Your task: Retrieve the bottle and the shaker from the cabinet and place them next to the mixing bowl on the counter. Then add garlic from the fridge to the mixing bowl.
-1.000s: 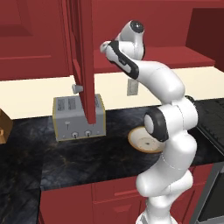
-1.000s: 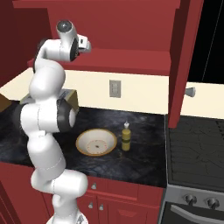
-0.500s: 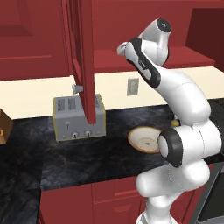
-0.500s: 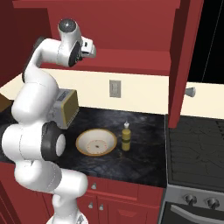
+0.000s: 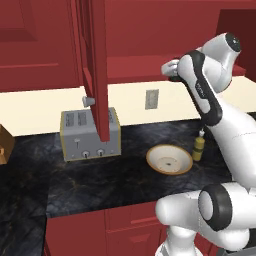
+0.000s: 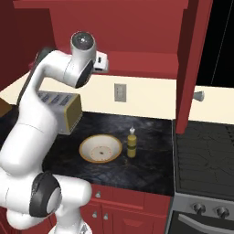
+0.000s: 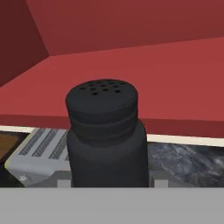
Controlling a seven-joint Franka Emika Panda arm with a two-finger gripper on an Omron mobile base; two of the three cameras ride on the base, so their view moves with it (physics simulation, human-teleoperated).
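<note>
Shaker (image 7: 106,131) clamped upright in gripper (image 5: 172,70), now clear of cabinet (image 5: 145,30) shelf, unlike a second ago. Arm swung further right since then. Bottle (image 6: 131,144) unmoved on counter (image 6: 151,160), just beside mixing bowl (image 6: 100,149).

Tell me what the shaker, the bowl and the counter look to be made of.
Shaker: matte black, likely plastic; dull surface, holed cap.
Bowl: probably glazed ceramic; tan rim, cream inside.
Counter: stone-look, polished; black with grey marbling.
</note>
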